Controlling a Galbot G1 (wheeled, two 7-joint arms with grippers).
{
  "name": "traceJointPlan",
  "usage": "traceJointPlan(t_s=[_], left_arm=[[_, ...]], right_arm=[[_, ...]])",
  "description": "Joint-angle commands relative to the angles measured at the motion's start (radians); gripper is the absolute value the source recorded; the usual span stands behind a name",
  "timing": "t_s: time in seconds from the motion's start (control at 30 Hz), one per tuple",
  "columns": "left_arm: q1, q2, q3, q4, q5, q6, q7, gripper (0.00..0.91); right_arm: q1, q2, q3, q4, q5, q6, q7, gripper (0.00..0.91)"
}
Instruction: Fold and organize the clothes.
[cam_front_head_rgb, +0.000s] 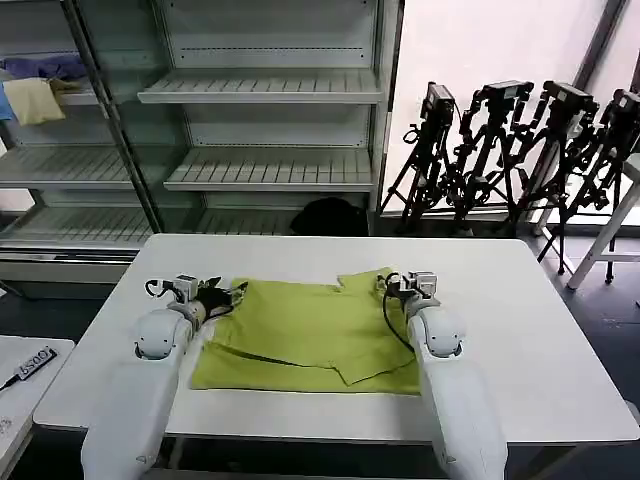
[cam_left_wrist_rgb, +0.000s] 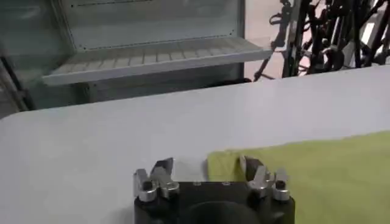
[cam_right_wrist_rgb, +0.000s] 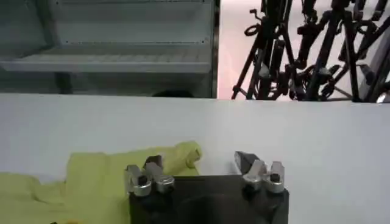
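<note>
The clothes are one lime yellow-green T-shirt (cam_front_head_rgb: 300, 330) lying flat on the white table (cam_front_head_rgb: 520, 330), with folded flaps along its near side and a bunched far right corner. My left gripper (cam_front_head_rgb: 228, 296) is open at the shirt's far left corner. In the left wrist view the shirt's corner (cam_left_wrist_rgb: 222, 164) lies between the spread fingers of the left gripper (cam_left_wrist_rgb: 206, 166). My right gripper (cam_front_head_rgb: 398, 285) is open at the far right corner. The right wrist view has the rumpled corner (cam_right_wrist_rgb: 183, 155) of the shirt beside one finger of the right gripper (cam_right_wrist_rgb: 200, 162).
A grey shelving unit (cam_front_head_rgb: 270, 90) stands behind the table. A pale yellow cloth (cam_front_head_rgb: 35, 100) and a blue-purple cloth (cam_front_head_rgb: 45, 68) lie on its upper left shelf. Black tripods (cam_front_head_rgb: 520, 150) stand at the back right. A small side table (cam_front_head_rgb: 20, 375) is at the near left.
</note>
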Motion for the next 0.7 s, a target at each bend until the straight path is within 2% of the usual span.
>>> traceJointPlan(t_s=[0.03, 0.07, 0.1, 0.13, 0.17, 0.2, 0.23, 0.27, 0.3, 0.37, 0.47, 0.7], left_arm=[[-0.003, -0.001, 0.002, 0.005, 0.006, 0.001, 0.0, 0.685], [-0.003, -0.001, 0.002, 0.006, 0.007, 0.001, 0.0, 0.645], [-0.003, -0.002, 0.003, 0.008, 0.011, 0.001, -0.001, 0.554], [-0.002, -0.002, 0.004, 0.008, 0.015, 0.001, 0.0, 0.504], [-0.001, -0.002, 0.005, 0.007, 0.016, 0.001, 0.0, 0.393], [0.001, -0.003, 0.006, 0.004, 0.015, 0.001, 0.001, 0.353], [0.003, -0.003, 0.005, 0.001, 0.014, 0.001, 0.001, 0.272], [0.004, -0.003, 0.006, -0.001, 0.014, 0.001, 0.003, 0.232], [0.004, -0.003, 0.006, -0.004, 0.014, 0.001, 0.004, 0.131], [0.005, -0.002, 0.007, -0.008, 0.013, 0.001, 0.006, 0.05], [0.005, 0.0, 0.008, -0.01, 0.013, 0.002, 0.009, 0.01], [0.007, -0.001, 0.011, -0.014, 0.024, 0.002, 0.03, 0.0]], right_arm=[[-0.004, 0.001, -0.001, -0.006, -0.023, 0.0, -0.004, 0.292], [-0.004, 0.003, 0.0, -0.007, -0.026, 0.0, -0.005, 0.232], [-0.004, 0.005, 0.0, -0.01, -0.03, 0.0, -0.004, 0.222], [-0.004, 0.007, 0.0, -0.01, -0.032, 0.0, -0.005, 0.191], [-0.005, 0.008, 0.0, -0.01, -0.032, 0.0, -0.006, 0.121], [-0.005, 0.009, 0.0, -0.01, -0.035, 0.0, -0.007, 0.081], [-0.004, 0.011, 0.0, -0.009, -0.035, 0.0, -0.007, 0.01], [-0.004, 0.012, 0.0, -0.009, -0.036, 0.0, -0.007, 0.0], [-0.003, 0.013, 0.0, -0.009, -0.036, 0.0, -0.007, 0.0], [-0.002, 0.013, -0.001, -0.005, -0.036, 0.0, -0.007, 0.0], [-0.002, 0.013, -0.003, 0.002, -0.035, 0.0, -0.01, 0.0], [-0.005, 0.012, -0.003, 0.014, -0.035, 0.0, -0.013, 0.0]])
